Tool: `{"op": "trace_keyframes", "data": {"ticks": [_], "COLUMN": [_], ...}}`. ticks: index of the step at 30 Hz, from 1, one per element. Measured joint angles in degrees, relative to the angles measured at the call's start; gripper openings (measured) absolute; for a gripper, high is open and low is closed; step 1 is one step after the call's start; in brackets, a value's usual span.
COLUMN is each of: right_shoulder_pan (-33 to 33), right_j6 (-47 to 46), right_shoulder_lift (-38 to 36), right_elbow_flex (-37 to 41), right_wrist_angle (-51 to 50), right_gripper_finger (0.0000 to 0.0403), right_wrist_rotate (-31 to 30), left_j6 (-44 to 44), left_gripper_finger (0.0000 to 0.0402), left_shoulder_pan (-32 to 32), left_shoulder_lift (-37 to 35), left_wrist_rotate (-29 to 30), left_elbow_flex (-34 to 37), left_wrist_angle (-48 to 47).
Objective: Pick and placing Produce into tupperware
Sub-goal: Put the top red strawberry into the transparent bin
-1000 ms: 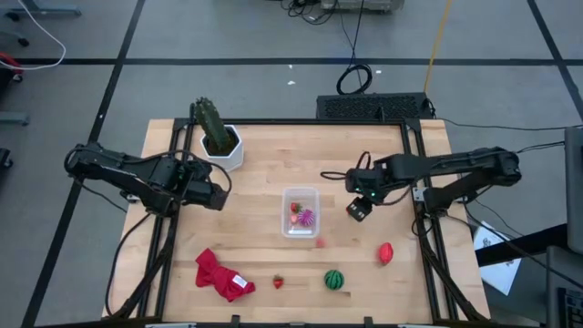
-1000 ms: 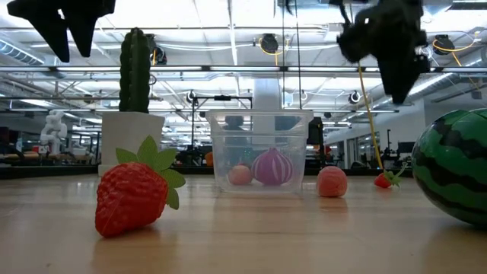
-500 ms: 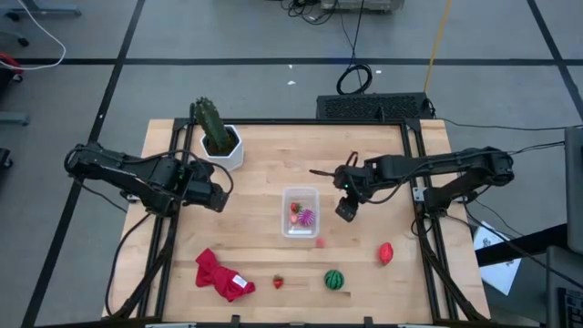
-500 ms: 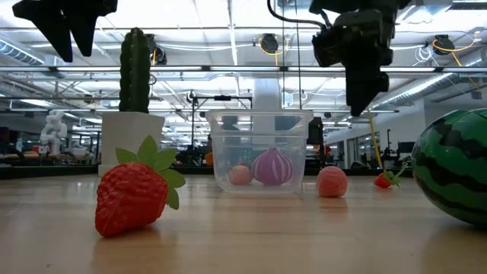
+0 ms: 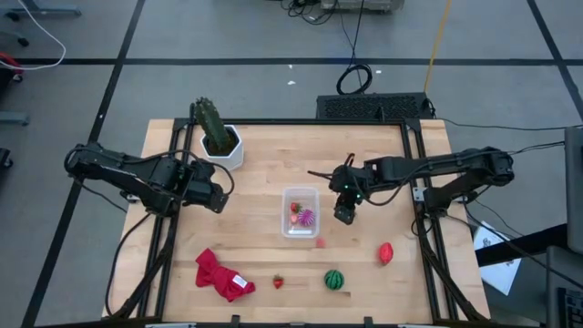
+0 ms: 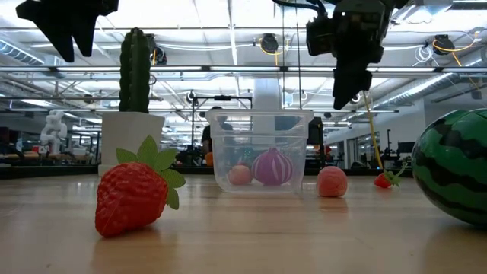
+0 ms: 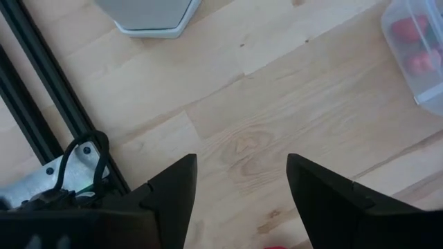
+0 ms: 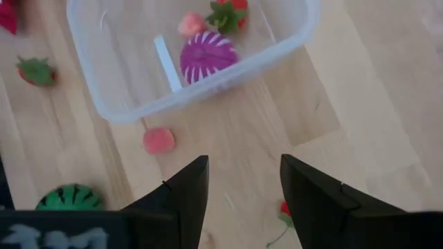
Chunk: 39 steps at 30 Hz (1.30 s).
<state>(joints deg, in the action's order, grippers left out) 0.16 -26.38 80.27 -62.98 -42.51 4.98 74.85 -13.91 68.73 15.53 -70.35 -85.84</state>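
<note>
The clear tupperware point(image 5: 301, 211) stands mid-table on its base. Inside it lie a purple striped ball point(image 8: 208, 57), a small strawberry point(image 8: 228, 14) and a pink piece point(image 8: 190, 24). On the wood lie a pink piece point(image 5: 320, 241), a red piece point(image 5: 385, 252), the green striped watermelon ball point(image 5: 334, 279) and a strawberry point(image 5: 278, 282). My right gripper point(image 5: 342, 214) hangs open in the air just right of the tub, pointing steeply down, nothing between its fingers point(image 8: 242, 166). My left gripper point(image 5: 214, 196) hangs open above bare wood left of the tub point(image 7: 242, 162).
A green cactus in a white pot point(image 5: 219, 141) stands at the far left. A red cloth point(image 5: 221, 276) lies near the front left edge. Black frame rails point(image 5: 421, 182) run along both sides of the table. Bare wood lies between the tub and the left gripper.
My right gripper has gone toward the table's left, closer to the tub's right side, and has rolled and tipped steeper downward. Its fingers keep the same gap. The left arm and the produce have stayed where they were.
</note>
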Motion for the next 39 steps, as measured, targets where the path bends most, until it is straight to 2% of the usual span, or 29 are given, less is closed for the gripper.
{"op": "trace_keyframes", "data": {"ticks": [9, 15, 21, 25, 29, 35, 39], "right_shoulder_pan": [2.1, 5.4, 6.0, 6.0, 5.9, 6.0, 5.9], "right_j6": [-8.9, -16.6, -24.9, -26.7, -26.6, -23.4, -22.7], "right_shoulder_lift": [-0.4, -0.1, 5.6, 9.3, 9.6, 9.1, 9.2], "right_elbow_flex": [-4.6, -7.7, -6.8, -6.8, -6.8, -6.8, -6.8], "right_wrist_angle": [-15.6, -18.7, -28.4, -31.9, -31.2, -27.8, -24.5], "right_gripper_finger": [0.0171, 0.0171, 0.0171, 0.0171, 0.0171, 0.0171, 0.0171], "right_wrist_rotate": [-11.0, -15.4, -15.5, -15.3, -15.2, -9.6, -9.2], "left_j6": [-1.1, -1.2, -1.2, -1.4, -1.5, -1.5, -1.5], "left_gripper_finger": [0.023, 0.023, 0.023, 0.023, 0.023, 0.023, 0.023], "left_shoulder_pan": [0.0, 0.0, 0.0, 0.0, 0.0, 0.0, 0.0], "left_shoulder_lift": [0.0, 0.0, 0.0, 0.0, 0.0, 0.0, 0.0], "left_wrist_rotate": [0.0, 1.0, 1.4, 1.5, 1.4, 1.2, 1.2], "left_elbow_flex": [0.0, 0.0, 0.0, 0.0, 0.0, 0.0, 0.0], "left_wrist_angle": [0.0, 0.0, 0.0, 0.0, 0.0, 0.0, 0.0]}}
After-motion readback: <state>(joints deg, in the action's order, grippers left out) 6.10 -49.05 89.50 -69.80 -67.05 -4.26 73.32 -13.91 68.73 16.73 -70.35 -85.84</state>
